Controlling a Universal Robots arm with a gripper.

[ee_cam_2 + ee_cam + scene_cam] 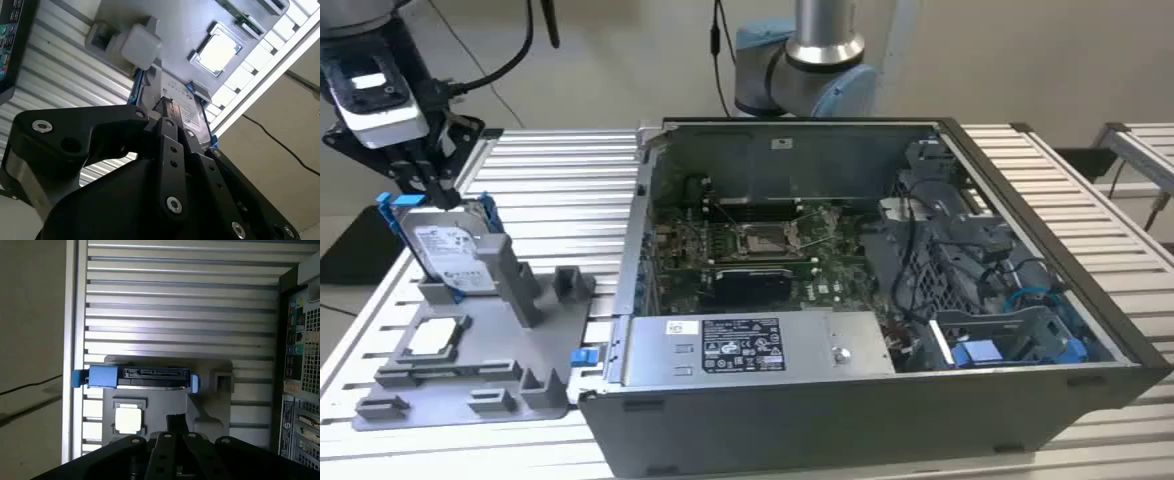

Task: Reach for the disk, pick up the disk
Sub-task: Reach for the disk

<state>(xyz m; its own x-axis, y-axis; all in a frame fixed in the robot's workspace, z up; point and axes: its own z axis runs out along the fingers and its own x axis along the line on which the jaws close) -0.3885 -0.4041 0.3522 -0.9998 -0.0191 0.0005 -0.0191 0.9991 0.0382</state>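
1. While the black gripper [422,183] hangs just over it, the silver metal disk with a white label and a bright blue frame [447,245] stands on its edge. It sits in a grey plastic holder [520,345] at the exterior view's left.
2. The holder rests on the ribbed silver worktop [560,170], beside a big open grey computer case [854,400].
3. A small flat silver-white square chip [438,335] lies in the same holder, near the foot of the disk. It is not the thing to grab.
4. The step in hand looks like the reach. The gripper is very close to the top edge of the disk, but I cannot tell if it touches it.
5. The gripper looks closed. It does not seem to have hold of anything yet. In the first wrist view, the thin top edge of the disk [150,376] lies a little apart from the gripper [175,421].
6. A good grab needs the gripper lined up over that thin top edge, with one side at each flat face. The lift needs to go straight up, so the disk slides out without catching on the holder.
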